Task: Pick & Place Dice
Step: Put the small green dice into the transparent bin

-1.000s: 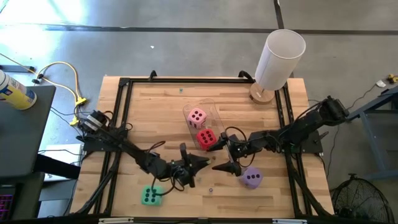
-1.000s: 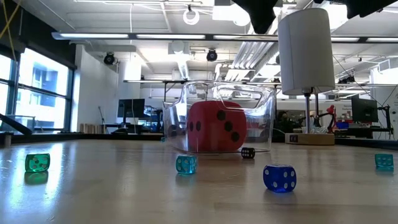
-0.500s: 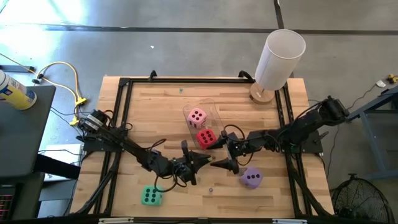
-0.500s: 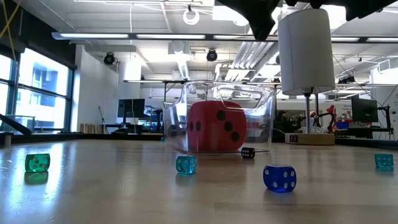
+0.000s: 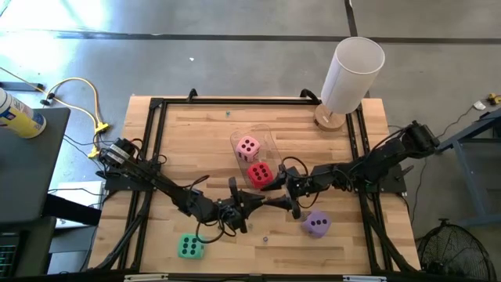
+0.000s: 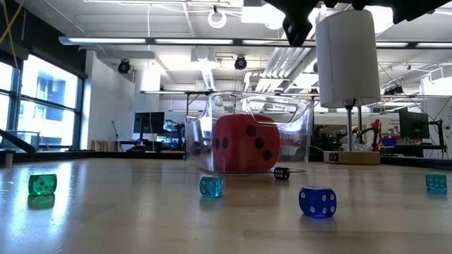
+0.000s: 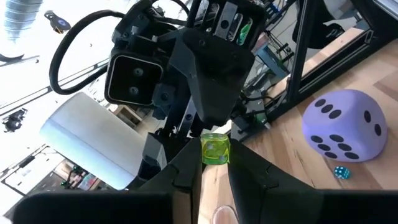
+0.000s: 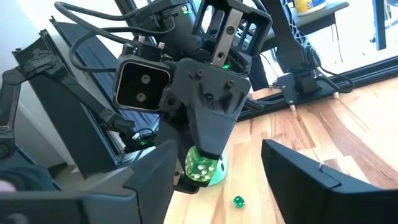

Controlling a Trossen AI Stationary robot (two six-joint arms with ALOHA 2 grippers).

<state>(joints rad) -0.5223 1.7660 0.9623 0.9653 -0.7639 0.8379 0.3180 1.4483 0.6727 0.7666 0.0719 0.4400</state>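
The right claw (image 5: pixel 287 205) has closed in from the purple die's side and now meets the left claw (image 5: pixel 263 201) nose to nose over the middle of the wooden worktop (image 5: pixel 203 133), towards its front edge.

There are four soft pip-marked cubes. The pink die (image 5: pixel 248 146) and the red die (image 5: pixel 260 175) lie in the clear plastic bin (image 5: pixel 264 135) at the worktop's centre. The green die (image 5: pixel 189 247) sits near the front-left corner, and the purple die (image 5: pixel 317 224) near the front edge, right of middle. One white cylinder lamp (image 5: pixel 351 74) stands at the back-right corner.

Only the wrist views show one small translucent yellow-green cube (image 7: pixel 215 149), pinched between the left claw's fingertips. In the right wrist view the right claw's fingers (image 8: pixel 155 180) stand spread wide on either side of it, not touching.

The low view shows five more small cubes on the worktop: green (image 6: pixel 42 185), teal (image 6: pixel 210 186), black (image 6: pixel 281 173), blue (image 6: pixel 317 202) and another teal (image 6: pixel 436 182).
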